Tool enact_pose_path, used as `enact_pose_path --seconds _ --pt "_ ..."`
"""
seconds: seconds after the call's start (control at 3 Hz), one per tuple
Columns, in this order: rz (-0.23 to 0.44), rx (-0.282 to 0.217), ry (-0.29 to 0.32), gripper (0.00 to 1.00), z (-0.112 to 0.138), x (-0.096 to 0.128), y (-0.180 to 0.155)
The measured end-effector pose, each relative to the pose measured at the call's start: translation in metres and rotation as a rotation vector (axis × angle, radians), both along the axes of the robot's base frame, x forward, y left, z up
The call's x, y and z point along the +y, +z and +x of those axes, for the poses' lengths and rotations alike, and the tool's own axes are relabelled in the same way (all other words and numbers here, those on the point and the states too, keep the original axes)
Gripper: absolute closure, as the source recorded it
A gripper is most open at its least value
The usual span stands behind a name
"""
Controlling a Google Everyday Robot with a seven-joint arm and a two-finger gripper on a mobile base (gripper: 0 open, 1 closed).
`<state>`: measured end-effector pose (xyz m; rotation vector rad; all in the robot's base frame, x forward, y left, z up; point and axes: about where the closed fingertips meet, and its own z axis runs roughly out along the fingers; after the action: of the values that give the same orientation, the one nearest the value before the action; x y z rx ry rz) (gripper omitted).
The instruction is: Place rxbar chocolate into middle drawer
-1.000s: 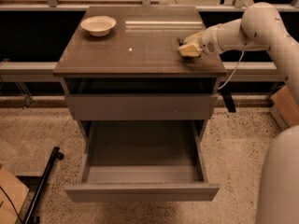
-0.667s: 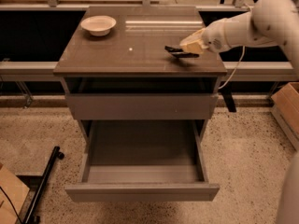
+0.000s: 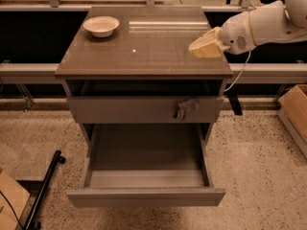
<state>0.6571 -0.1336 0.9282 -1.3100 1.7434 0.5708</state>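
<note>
Hovering over the right-hand part of the table, the gripper points leftward, its pale beige tip low above the brown top near the front right corner. Whether it is released or clenched cannot be told from this view. The white arm reaches in from the upper right, and a thin cable hangs from it past the table's right edge.

Below the gripper and apart from it, a small dark smear that seems to be the rxbar chocolate shows against the closed drawer front under the table top. It is too blurred to read its wrapper or to tell whether it touches that front. It is above the middle drawer and not lying on its floor.

The middle drawer is pulled well out toward the camera, its plain front nearest and its smooth grey floor in full view.

At the far left of the table top sits a white bowl, well apart from the gripper. On the speckled floor, a black bar lies at an angle to the left of the cabinet, a cardboard box stands at the right edge, and another piece of cardboard shows in the lower left corner.
</note>
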Motion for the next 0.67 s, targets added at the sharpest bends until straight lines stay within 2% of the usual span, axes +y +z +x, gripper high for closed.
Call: enact_pose_path --seconds 0.33,0.67 --pt "0.001 0.064 0.09 1.0 -0.04 0.008 0.01" --pt "-0.027 0.126 0.133 0.81 -0.066 0.02 0.0"
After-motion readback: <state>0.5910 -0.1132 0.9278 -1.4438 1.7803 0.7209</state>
